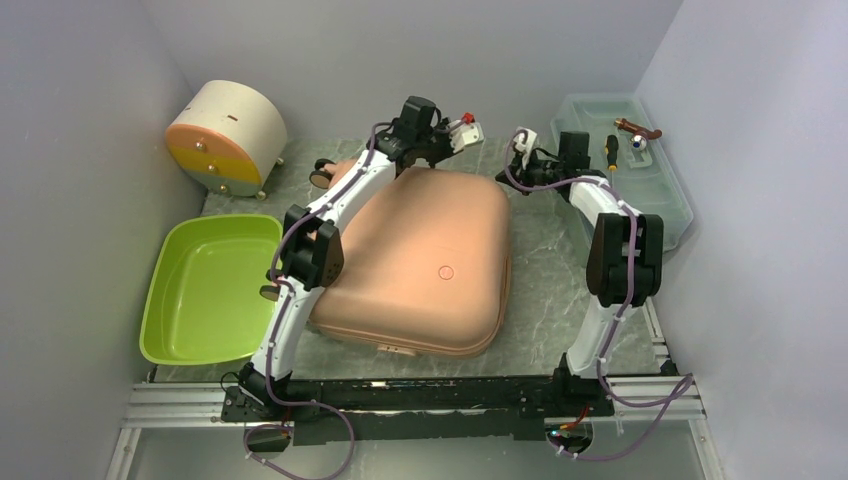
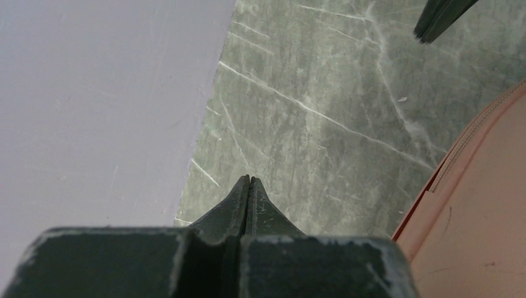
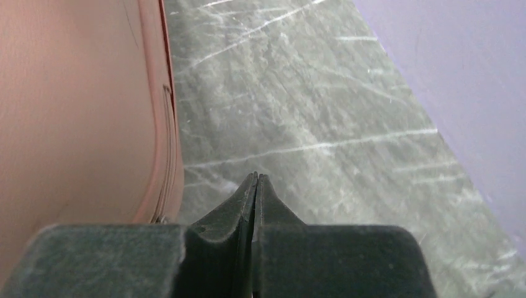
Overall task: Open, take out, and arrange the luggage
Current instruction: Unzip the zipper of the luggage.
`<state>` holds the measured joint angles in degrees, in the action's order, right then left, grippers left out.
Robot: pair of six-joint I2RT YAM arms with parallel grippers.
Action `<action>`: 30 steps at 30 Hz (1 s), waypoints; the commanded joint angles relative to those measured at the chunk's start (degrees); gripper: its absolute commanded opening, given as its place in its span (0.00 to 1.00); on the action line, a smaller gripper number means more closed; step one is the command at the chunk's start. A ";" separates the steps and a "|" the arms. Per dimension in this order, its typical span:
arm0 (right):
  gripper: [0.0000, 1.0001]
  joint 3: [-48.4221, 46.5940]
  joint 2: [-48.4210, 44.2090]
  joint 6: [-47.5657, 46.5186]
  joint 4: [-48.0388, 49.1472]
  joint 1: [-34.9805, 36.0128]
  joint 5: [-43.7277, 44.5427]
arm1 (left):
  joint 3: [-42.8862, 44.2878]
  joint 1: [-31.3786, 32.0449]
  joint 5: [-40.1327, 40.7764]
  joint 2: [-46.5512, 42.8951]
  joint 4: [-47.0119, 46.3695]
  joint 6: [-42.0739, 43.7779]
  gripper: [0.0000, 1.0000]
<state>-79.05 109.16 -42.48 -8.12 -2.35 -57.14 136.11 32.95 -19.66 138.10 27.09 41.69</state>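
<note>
Luggage (image 1: 410,260) lies flat and zipped, mid-counter (image 1: 545,270), between the two arms. Its near edge is close to the arm bases. Green tub (image 1: 205,290) sits just beside it on the left. The left arm's elbow hangs over the shell's left side.

Past the far edge, both pincers hover over bare counter. Left pincer (image 2: 249,181) is pressed tight on nothing, and so is the right pincer (image 3: 256,177). The zip seam runs just beside each, and a puller is in view just left of the right pincer.

Risks:
- Tips this tight can't catch a puller or the seam, so they'd skate off the hard shell.
- A shove from the far side would likely slide the luggage toward the near edge or into the tub.
- The pincers sit near each other, so a clash is possible.
- A lifted lid could meet the left elbow.
- A lid swung wide could knock the toolbox (image 1: 660,200) at far right. The cream box (image 1: 225,130) at far left seems well apart.
</note>
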 commanded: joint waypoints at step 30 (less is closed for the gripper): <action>0.63 -7.78 -0.89 -34.36 -27.99 -6.01 -6.20 | -12.46 -4.11 17.15 -19.49 16.44 -11.25 0.83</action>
<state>-87.64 109.80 -78.56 -41.34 -10.41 -59.27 127.28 25.58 -3.90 122.10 39.75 26.63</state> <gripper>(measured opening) 0.638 0.857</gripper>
